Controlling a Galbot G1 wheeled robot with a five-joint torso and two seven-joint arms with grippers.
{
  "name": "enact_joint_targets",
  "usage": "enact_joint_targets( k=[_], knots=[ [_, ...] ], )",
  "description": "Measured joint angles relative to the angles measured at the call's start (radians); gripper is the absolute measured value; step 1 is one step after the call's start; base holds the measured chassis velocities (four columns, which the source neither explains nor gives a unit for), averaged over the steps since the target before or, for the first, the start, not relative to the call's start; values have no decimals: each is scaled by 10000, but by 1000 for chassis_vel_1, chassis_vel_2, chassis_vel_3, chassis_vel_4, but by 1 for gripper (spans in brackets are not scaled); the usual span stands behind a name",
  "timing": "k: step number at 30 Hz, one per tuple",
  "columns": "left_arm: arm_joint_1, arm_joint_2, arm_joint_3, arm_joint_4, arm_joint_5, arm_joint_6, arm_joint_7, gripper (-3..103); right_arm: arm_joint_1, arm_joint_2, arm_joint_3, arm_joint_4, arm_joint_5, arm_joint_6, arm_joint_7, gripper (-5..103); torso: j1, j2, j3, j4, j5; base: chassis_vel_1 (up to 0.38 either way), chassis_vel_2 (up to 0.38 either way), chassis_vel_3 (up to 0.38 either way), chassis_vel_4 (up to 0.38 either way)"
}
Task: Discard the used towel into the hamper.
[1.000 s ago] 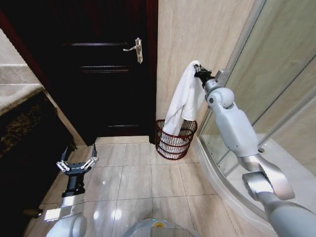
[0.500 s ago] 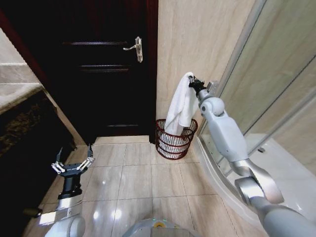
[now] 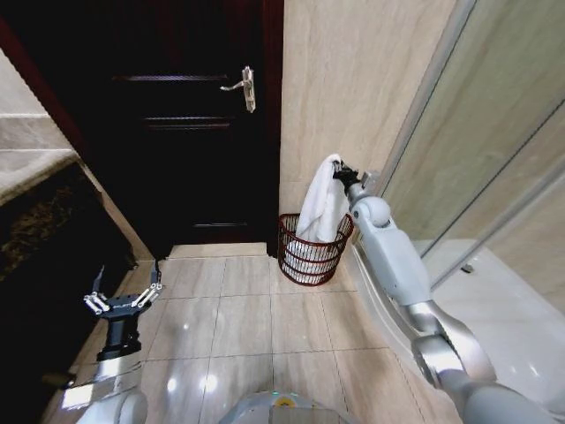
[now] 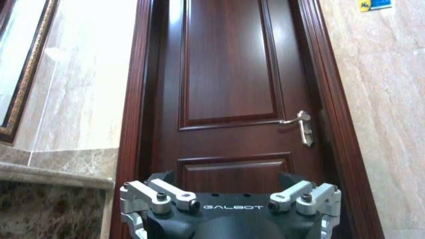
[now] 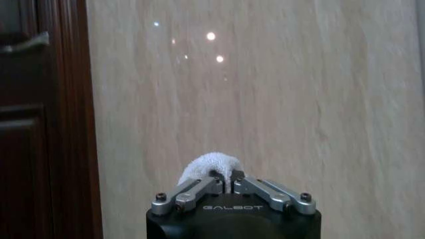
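Note:
A white towel (image 3: 321, 203) hangs from my right gripper (image 3: 340, 171), which is shut on its top edge. Its lower end reaches down into the hamper (image 3: 313, 250), a small round dark reddish-brown openwork basket standing on the floor against the beige wall. In the right wrist view a tuft of the towel (image 5: 211, 166) bulges out between the shut fingers (image 5: 199, 186). My left gripper (image 3: 121, 299) hangs open low at the left above the tiled floor, far from the hamper, and in the left wrist view its fingers (image 4: 156, 194) stand spread before the door.
A dark wooden door (image 3: 190, 124) with a metal lever handle (image 3: 243, 87) is left of the hamper. The glass shower enclosure (image 3: 481, 150) and its curved sill (image 3: 380, 305) run along the right. A stone counter (image 3: 31, 168) juts in at the left.
My right gripper has come down and a little to the left with the towel, so more of the towel sits in the hamper. The left gripper has stayed at about the same height.

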Motion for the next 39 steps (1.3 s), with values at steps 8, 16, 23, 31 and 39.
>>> enact_joint_targets(
  k=[8, 16, 23, 31, 39],
  knots=[
    [91, 1, -24, -129, -8, -110, 0, 100, -1080, -26, 268, 600, -339, 128, -27, 3, 4, 12, 7, 0, 1, 0, 0, 0, 0],
    [219, 0, -32, -231, -86, -231, 2, 100, -1659, -91, 571, 890, -588, 244, 28, 3, 8, 20, 13, 0, 1, 0, 0, 0, 0],
    [165, 1, -34, -68, -134, -270, 3, 100, -2057, 1, 766, 1199, -917, 273, 12, 3, 10, 26, 16, 1, 0, 0, 0, 0, 0],
    [57, 1, 29, 0, -78, -220, 44, 100, -3093, 152, 1182, 1905, -1503, 404, -110, 3, 12, 30, 17, 0, 0, 0, 0, 0, 0],
    [57, 1, 163, 29, -6, -199, 76, 100, -3774, 235, 1508, 2228, -1696, 558, -202, 3, 12, 33, 19, 0, 1, 0, 0, 0, 0]
  ],
)
